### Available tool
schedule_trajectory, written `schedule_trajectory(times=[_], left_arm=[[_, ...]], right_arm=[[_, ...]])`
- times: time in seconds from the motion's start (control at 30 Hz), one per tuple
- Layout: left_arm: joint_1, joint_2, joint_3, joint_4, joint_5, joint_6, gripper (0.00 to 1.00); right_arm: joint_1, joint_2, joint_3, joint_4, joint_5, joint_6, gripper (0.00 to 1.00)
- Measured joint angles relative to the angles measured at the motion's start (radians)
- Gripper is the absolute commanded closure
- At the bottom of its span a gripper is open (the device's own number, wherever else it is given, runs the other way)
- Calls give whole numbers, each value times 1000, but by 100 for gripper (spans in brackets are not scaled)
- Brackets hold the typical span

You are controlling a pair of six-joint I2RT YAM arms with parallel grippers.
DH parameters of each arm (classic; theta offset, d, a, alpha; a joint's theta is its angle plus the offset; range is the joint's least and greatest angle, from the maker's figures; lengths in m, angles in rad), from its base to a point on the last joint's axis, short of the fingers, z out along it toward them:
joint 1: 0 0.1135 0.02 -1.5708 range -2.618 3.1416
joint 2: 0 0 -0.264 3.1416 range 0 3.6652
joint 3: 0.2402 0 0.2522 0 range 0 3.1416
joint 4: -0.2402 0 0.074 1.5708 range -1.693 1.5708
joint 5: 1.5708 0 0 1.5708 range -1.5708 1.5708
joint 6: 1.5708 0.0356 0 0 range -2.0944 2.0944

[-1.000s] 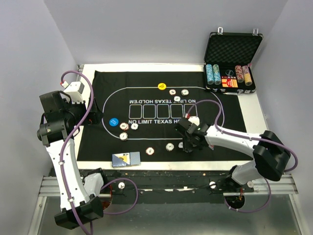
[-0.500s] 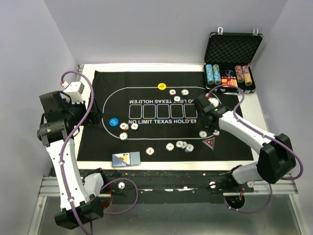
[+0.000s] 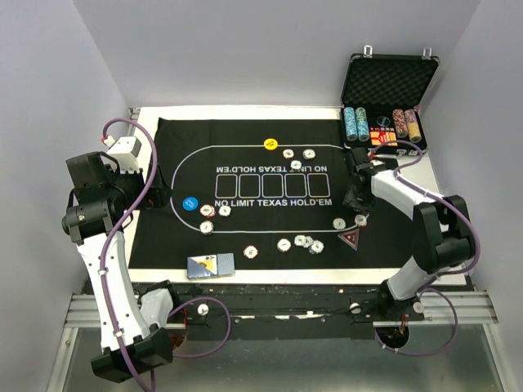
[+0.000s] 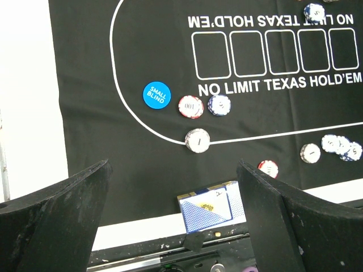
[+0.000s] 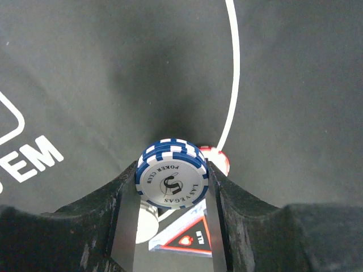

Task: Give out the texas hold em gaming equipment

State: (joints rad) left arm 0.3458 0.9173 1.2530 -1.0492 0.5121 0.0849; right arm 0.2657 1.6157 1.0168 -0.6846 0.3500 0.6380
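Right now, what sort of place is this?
Probably a lab booth set up as a poker table: plain walls, a black felt mat lettered for Texas Hold'em, an open chip case.

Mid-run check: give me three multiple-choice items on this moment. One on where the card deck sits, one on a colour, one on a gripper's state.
1. Where on the mat does the deck of blue-backed cards lie?
A. far edge
B. near edge, left of centre
C. right edge

2. What colours is the chip stack in the right gripper?
A. blue and white
B. red and white
C. plain yellow

3. How is the left gripper?
A. shut on a card
B. shut on a chip
C. open and empty

Answers:
1. B, the top view shows the deck straddling the near border.
2. A, the right wrist view shows blue-and-white striped edges.
3. C, its fingers stand wide apart with only mat between them.
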Motion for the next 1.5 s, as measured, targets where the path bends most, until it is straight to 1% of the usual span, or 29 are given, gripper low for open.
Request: schedule_trajectory(times=[0.07, 0.13, 0.17, 0.2, 0.27, 0.5, 0.7, 0.73, 0.8, 0.97, 1.1, 1.2, 1.3, 1.4, 1.5], left_arm=[[0, 0, 0, 0, 0, 2, 1], [0, 0, 0, -1, 0, 5, 1], [0, 0, 0, -1, 0, 5, 1], [0, 0, 0, -1, 0, 6, 1], [0, 0, 0, -1, 0, 9, 1], [0, 0, 0, -9, 0, 18, 1], [0, 0, 0, -25, 17, 38, 1], [0, 0, -3, -32, 32, 52, 1], [0, 0, -14, -50, 59, 83, 1], [-7, -11, -89, -109, 113, 212, 1], [-38, -33, -188, -167, 119, 368, 1], [-69, -40, -262, -195, 100, 467, 1], [-98, -39, -314, -217, 83, 545, 1], [-161, -64, -370, -216, 64, 609, 1], [-262, -135, -463, -210, 29, 674, 1]], right_arm=[[-8, 28, 8, 13, 0, -1, 40], [-11, 48, 15, 28, -1, 0, 35], [-11, 55, 18, 34, -1, 0, 29], [-11, 59, 20, 39, -1, 1, 25], [-11, 62, 24, 47, -1, 4, 22], [-11, 36, 24, 46, -8, 16, 22], [5, -158, 30, 22, -34, 17, 22], [16, -187, 41, 8, -36, 18, 20], [58, -227, 72, -11, -38, 19, 18], [175, -268, 113, -13, -77, 20, 17], [196, -279, 100, 1, -144, 13, 16], [205, -296, 77, 32, -219, -7, 14], [268, -294, 74, 65, -256, -28, 14], [347, -272, 74, 93, -280, -41, 13], [374, -259, 65, 119, -320, -55, 13]])
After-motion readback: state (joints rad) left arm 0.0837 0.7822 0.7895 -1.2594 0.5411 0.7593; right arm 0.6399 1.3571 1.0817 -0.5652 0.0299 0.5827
